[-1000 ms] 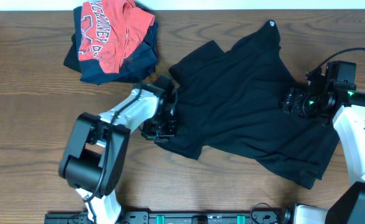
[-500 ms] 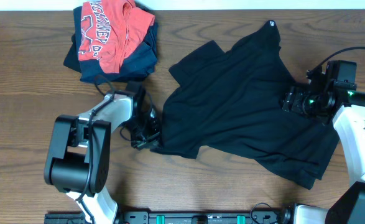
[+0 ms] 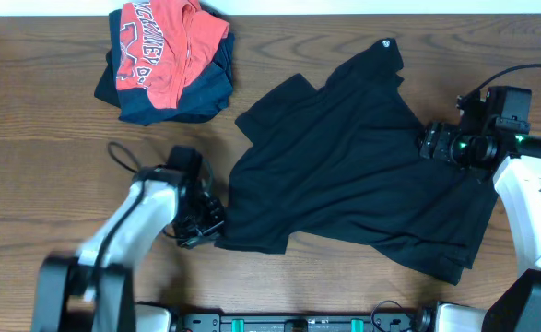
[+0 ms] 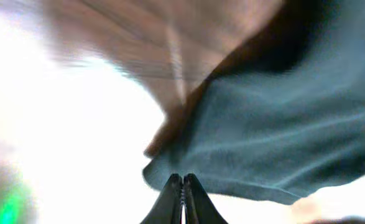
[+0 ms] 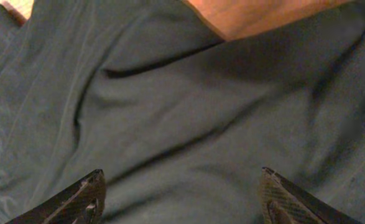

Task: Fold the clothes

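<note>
The clothes, a black T-shirt [image 3: 344, 166], lie spread and rumpled across the middle and right of the wooden table [image 3: 49, 166], with a small white emblem [image 3: 386, 43] at the far end. My left gripper [image 3: 213, 231] is at the shirt's near-left corner. In the blurred left wrist view its jaws [image 4: 183, 177] are pressed together with the fabric edge [image 4: 281, 124] right at their tips. My right gripper [image 3: 429, 143] hovers over the shirt's right side. Its fingers [image 5: 86, 196] stand wide apart above the cloth [image 5: 182, 93], holding nothing.
A red shirt with white lettering [image 3: 159, 46] lies crumpled on a dark navy garment [image 3: 201, 92] at the far left. Bare wood shows along the left and the front of the table. The right arm's cable [image 3: 519, 74] loops near the right edge.
My left arm has swung left and toward the front edge, dragging the shirt's near-left corner along; the whole shirt has slid left. The right gripper has barely moved.
</note>
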Controlling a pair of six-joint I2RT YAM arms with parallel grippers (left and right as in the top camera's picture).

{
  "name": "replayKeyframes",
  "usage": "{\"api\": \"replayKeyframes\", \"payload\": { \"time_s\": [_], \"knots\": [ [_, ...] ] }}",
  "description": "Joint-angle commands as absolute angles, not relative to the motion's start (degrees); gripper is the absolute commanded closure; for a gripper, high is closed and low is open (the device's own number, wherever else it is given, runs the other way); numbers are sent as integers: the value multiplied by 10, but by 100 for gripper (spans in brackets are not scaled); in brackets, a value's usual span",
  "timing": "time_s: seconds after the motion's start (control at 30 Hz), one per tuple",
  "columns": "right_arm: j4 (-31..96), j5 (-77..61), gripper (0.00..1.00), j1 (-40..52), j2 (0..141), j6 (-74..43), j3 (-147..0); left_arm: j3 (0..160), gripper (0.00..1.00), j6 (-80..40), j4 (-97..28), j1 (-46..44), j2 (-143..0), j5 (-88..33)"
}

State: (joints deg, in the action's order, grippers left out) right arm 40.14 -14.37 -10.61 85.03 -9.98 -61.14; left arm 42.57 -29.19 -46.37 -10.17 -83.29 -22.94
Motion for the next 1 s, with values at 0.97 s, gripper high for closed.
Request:
{"api": "replayKeyframes", "payload": {
  "time_s": [0.97],
  "knots": [
    [500,-140,2,-98,854,-95,-626,769,83,-34,-244,-271,-1055,-64]
  ]
}}
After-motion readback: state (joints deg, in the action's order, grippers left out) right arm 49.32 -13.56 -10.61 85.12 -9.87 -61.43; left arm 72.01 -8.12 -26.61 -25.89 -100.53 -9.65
